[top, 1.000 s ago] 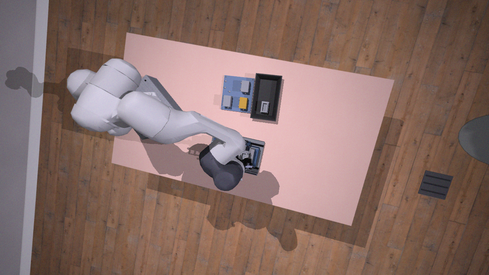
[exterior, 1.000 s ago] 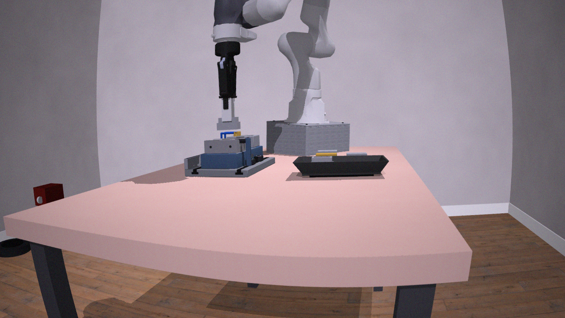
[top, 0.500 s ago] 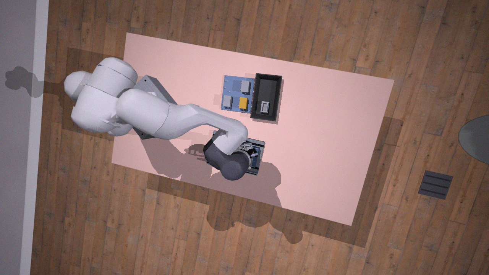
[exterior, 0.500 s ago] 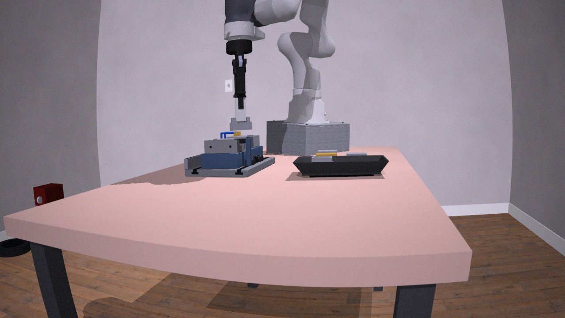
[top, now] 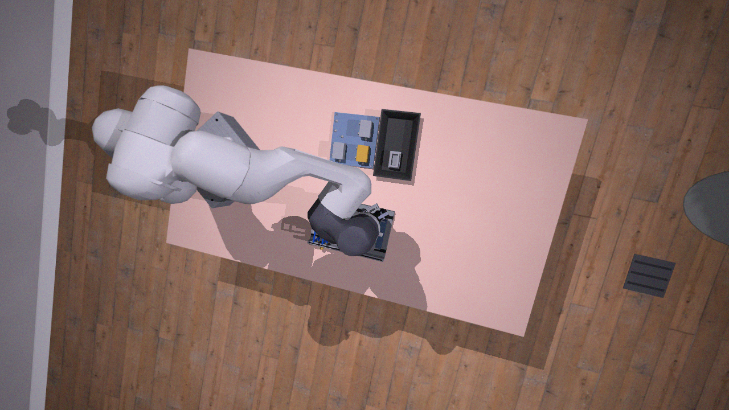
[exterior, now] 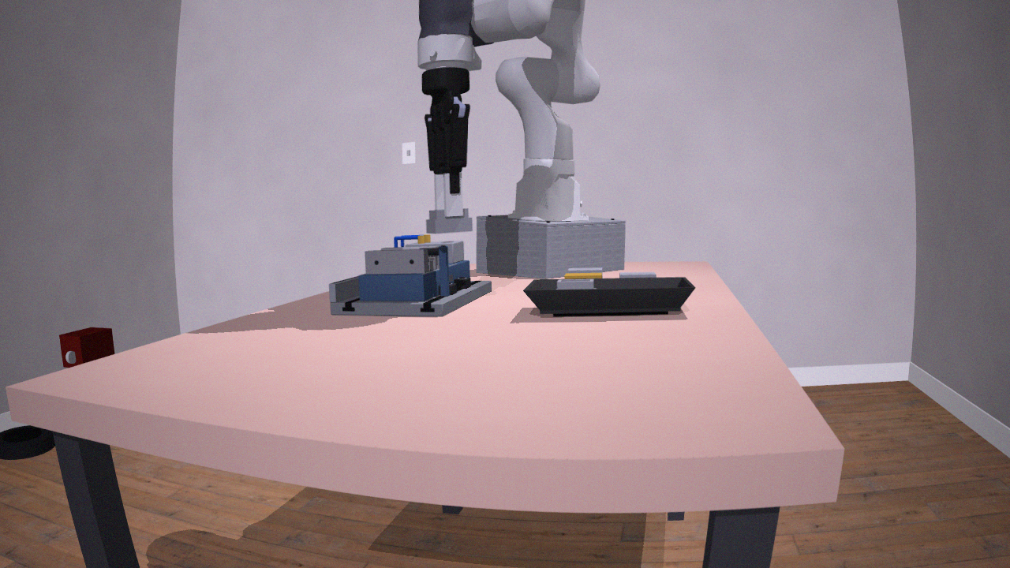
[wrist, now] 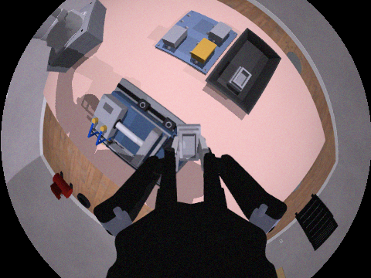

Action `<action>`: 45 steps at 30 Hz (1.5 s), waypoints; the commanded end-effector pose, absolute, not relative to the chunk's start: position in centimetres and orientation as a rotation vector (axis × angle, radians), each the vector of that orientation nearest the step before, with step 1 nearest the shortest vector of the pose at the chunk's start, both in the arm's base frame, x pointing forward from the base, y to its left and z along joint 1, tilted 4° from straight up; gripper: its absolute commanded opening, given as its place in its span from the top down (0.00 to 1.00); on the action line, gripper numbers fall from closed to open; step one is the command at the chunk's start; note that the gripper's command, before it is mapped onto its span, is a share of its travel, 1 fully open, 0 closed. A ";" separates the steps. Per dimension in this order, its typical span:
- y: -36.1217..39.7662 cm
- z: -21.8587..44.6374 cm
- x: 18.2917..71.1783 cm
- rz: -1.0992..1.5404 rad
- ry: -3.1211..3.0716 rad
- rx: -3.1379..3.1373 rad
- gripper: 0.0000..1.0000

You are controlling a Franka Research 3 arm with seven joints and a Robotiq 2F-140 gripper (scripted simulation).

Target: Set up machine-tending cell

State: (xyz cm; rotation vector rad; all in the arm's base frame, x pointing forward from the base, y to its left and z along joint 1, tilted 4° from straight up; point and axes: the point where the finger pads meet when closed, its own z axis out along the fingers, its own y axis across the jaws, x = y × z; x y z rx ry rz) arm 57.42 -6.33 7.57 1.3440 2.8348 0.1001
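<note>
My gripper (exterior: 449, 201) (wrist: 190, 150) is shut on a grey finished part (exterior: 449, 222) (wrist: 189, 140) with a rectangular pocket, held in the air above the vise (exterior: 395, 285) (wrist: 135, 113). The vise's fixed jaw (exterior: 397, 262) is mostly hidden behind the held part in the wrist view, as are the opening and work stop. Two aluminium blanks, one (top: 365, 128) (wrist: 219, 32) near the tray and another (top: 339, 151) (wrist: 175, 36), and a brass blank (top: 362, 153) (wrist: 203, 50) are on the infeed plate (top: 340, 132) (wrist: 190, 22). Another finished part (top: 394, 160) (wrist: 241, 78) lies pocket up in the outfeed tray (top: 398, 131) (exterior: 607, 297) (wrist: 247, 54).
The hosed block (wrist: 110, 110) with blue hoses and yellow fittings stands at the vise's end nearer the robot base (exterior: 551, 247). The tray's raised walls stand right beside the infeed plate. Inside the tray, bare floor shows beyond the part lying there.
</note>
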 end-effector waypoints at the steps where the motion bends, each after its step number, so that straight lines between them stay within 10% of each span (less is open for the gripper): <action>1: -6.2 7.9 57.8 0.108 2.904 1.154 1.00; 45: 4.2 8.4 59.7 0.087 3.094 -0.198 1.00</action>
